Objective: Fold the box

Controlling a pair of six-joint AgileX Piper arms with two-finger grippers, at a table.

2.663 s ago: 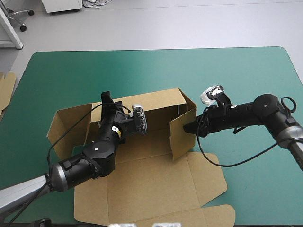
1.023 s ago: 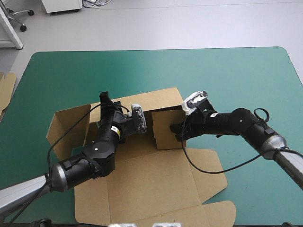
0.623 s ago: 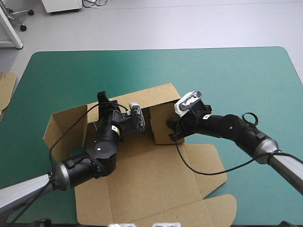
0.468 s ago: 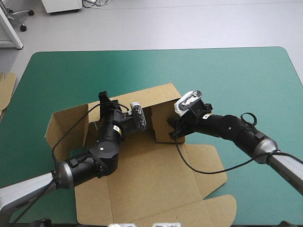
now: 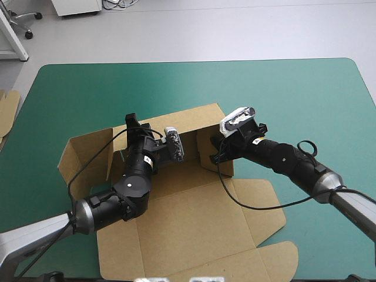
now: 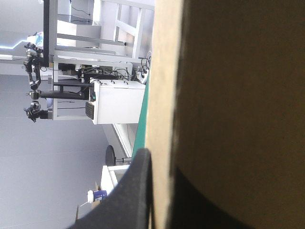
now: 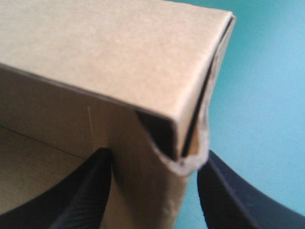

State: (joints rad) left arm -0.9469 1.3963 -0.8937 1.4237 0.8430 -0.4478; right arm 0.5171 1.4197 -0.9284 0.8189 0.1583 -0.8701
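Note:
The brown box [image 5: 194, 229] lies on the teal-green cover [image 5: 282, 94] with its back wall [image 5: 197, 119] raised and its wide front panel flat. My left gripper [image 5: 130, 120] is shut on the back wall's top edge near its left end. In the left wrist view the board's edge [image 6: 164, 71] runs between the black fingers [image 6: 136, 191]. My right gripper [image 5: 215, 157] is shut on the raised right side wall [image 5: 220, 154], beside the back wall's right corner. In the right wrist view the doubled wall corner [image 7: 109, 47] sits between the fingers [image 7: 86, 200].
A loose left side flap [image 5: 82, 155] stands half up. Lid flaps [image 5: 261, 211] lie flat toward the front right. More brown board [image 5: 7, 108] shows at the table's left edge. Bare cover stretches behind the box and to its right.
The right gripper swung the right side wall inward against the back wall, then eased slightly back to the right. The box shifted a little. The left gripper kept its hold.

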